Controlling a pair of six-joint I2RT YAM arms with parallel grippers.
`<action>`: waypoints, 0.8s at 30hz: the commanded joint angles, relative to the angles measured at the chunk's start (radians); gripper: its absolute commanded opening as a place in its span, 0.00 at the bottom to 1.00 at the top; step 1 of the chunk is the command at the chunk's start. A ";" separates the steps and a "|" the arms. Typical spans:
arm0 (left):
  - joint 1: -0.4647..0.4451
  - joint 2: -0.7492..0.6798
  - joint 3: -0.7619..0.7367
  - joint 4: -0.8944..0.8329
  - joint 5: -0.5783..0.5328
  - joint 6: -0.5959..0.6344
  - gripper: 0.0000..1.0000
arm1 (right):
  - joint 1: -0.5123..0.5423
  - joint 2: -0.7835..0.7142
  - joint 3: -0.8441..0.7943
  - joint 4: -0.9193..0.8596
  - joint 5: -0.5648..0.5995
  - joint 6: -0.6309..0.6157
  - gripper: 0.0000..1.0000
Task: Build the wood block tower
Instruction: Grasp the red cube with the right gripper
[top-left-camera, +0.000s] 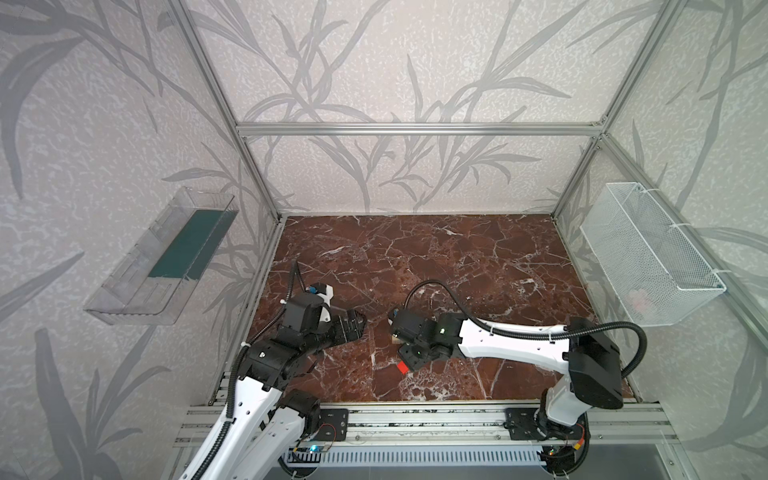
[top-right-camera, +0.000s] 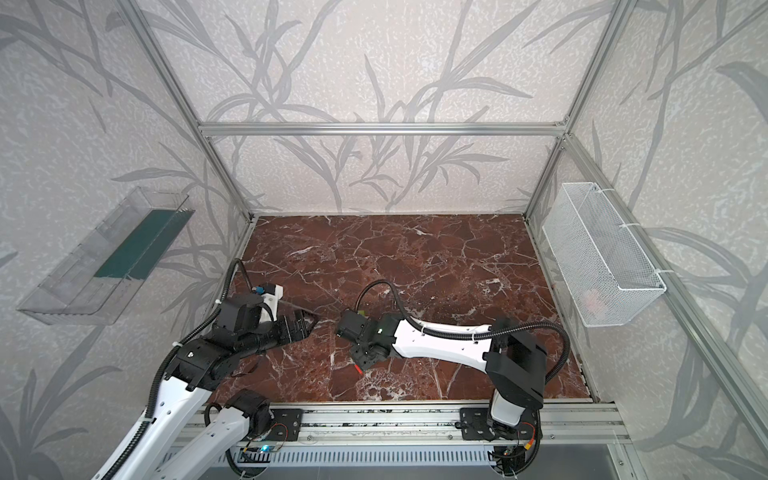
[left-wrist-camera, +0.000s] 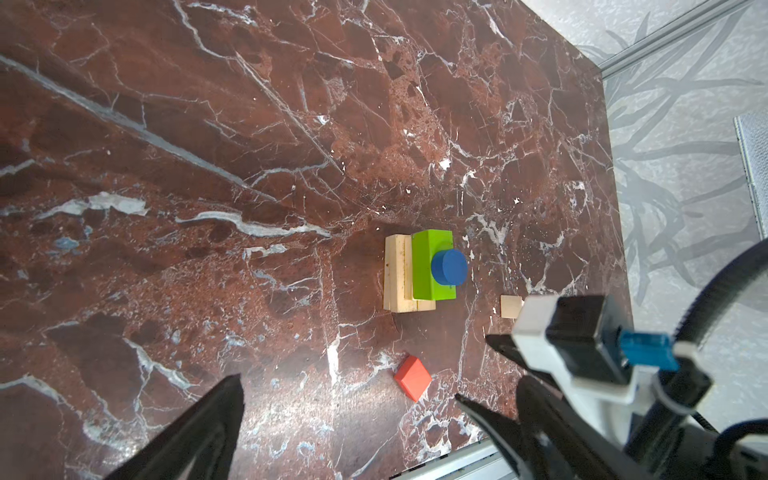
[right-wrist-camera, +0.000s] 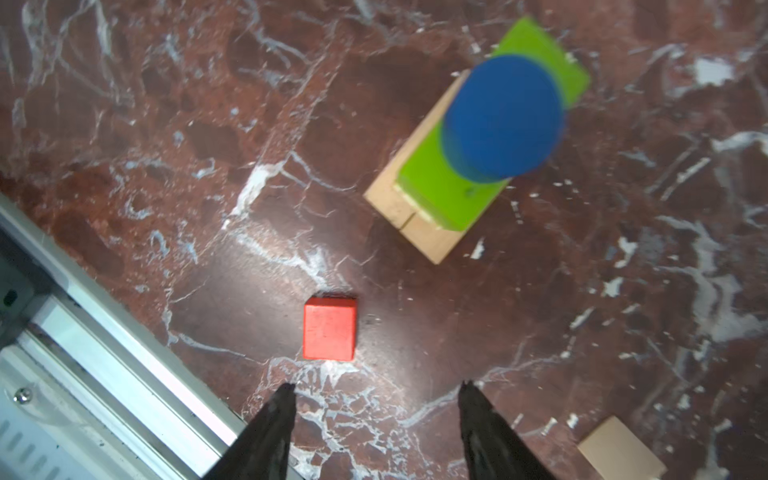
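1. The right gripper (right-wrist-camera: 377, 385) hangs over the tabletop (right-wrist-camera: 199, 137) with its jaws spread and nothing between them. The red cube (right-wrist-camera: 330, 328) lies alone just ahead of its fingertips, near the tower (right-wrist-camera: 432, 195) but apart from it.
2. The tower at present is pale planks (left-wrist-camera: 397, 274) lying flat, with the green oblong (left-wrist-camera: 428, 266) on them and the blue piece (left-wrist-camera: 449, 268) standing on top. The red cube looks like the next block to fetch.
3. Centre the jaws on the cube before going down. In the right wrist view it sits toward one finger rather than midway.
4. The cube's faces look roughly square to the jaw line, so close on two flat opposite sides, not on corners.
5. Lift straight up and pass well clear of the blue piece, since a brush would likely topple the stack.
6. The left gripper (left-wrist-camera: 347, 388) is opened wide and empty, off to the side, and is best kept out of the path. A small pale piece (left-wrist-camera: 510, 306) lies loose near the tower.
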 joint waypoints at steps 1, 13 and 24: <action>0.001 -0.034 -0.006 -0.023 -0.020 -0.054 1.00 | 0.041 0.005 -0.040 0.124 0.033 -0.005 0.63; 0.001 -0.063 -0.010 -0.029 -0.066 -0.095 1.00 | 0.093 0.100 -0.120 0.230 0.121 0.083 0.65; 0.001 -0.069 -0.008 -0.030 -0.088 -0.094 1.00 | 0.091 0.149 -0.101 0.227 0.157 0.144 0.58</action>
